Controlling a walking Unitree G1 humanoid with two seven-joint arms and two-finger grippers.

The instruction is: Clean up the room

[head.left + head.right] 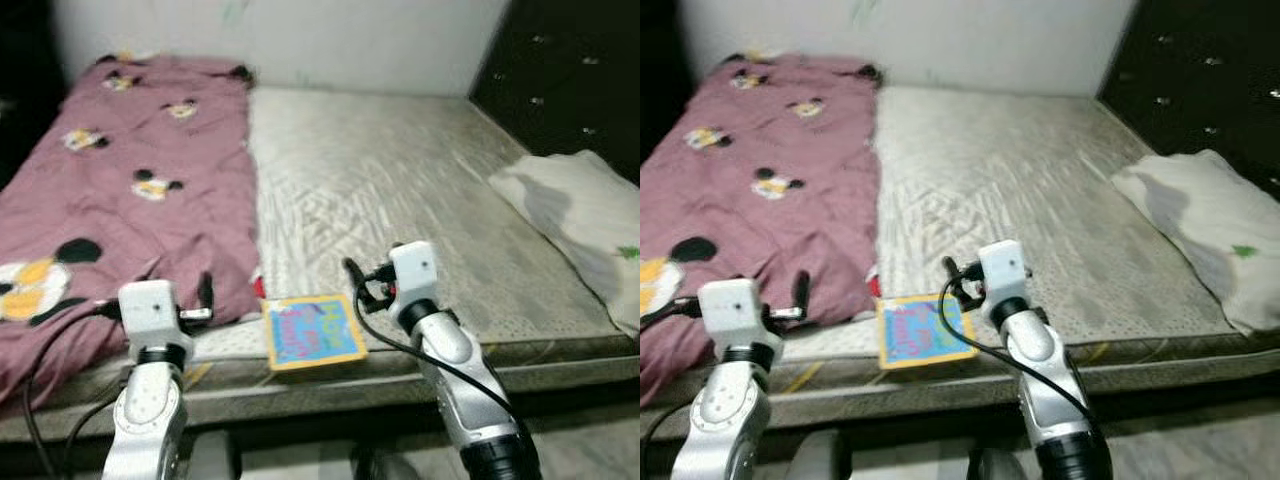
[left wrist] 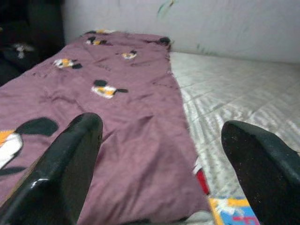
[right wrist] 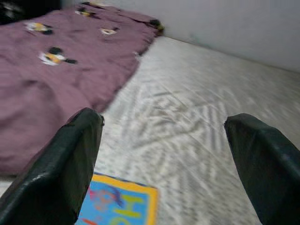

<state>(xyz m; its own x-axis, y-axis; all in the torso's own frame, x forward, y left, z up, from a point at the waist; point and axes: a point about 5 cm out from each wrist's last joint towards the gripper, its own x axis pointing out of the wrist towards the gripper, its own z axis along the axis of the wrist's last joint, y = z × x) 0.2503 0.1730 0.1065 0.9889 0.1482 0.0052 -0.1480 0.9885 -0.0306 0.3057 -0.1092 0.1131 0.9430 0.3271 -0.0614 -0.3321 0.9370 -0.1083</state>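
Approach step: both hands, left hand (image 1: pixel 205 300) and right hand (image 1: pixel 358 285), gape apart; next, probably grasp the picture book (image 1: pixel 312 331) at the mattress (image 1: pixel 400 190) edge.

The book (image 1: pixel 312 332) at the bed's (image 1: pixel 400 200) near edge bears large cover lettering, too blurred to read.
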